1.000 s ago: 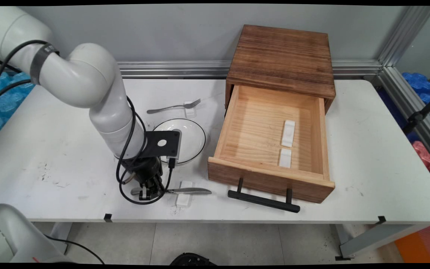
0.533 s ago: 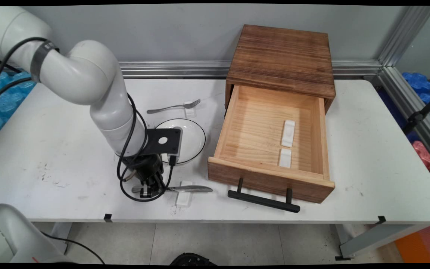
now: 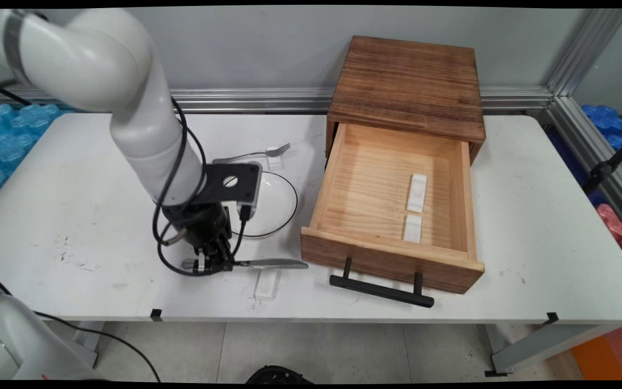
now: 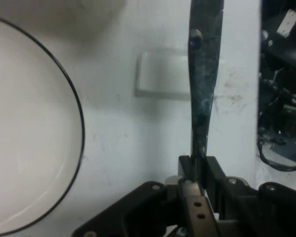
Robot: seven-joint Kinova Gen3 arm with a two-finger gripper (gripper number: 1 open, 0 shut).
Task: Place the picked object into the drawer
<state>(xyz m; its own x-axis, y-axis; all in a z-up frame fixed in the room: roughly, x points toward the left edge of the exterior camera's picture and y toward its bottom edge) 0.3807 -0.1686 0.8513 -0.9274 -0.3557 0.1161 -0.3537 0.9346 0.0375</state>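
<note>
Just in front of the plate [image 3: 268, 202], your tool [image 3: 209, 266] is clamped on the knife [image 3: 270, 263] handle, blade pointing toward the drawer [image 3: 392, 254].

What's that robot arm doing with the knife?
The gripper is shut on the handle of a knife and holds it level above the white table, lifted clear of the small white rest it lay on a second ago. Behind it sits a white plate, with a fork farther back. To the right, a wooden drawer stands pulled open with two white blocks inside.
</note>
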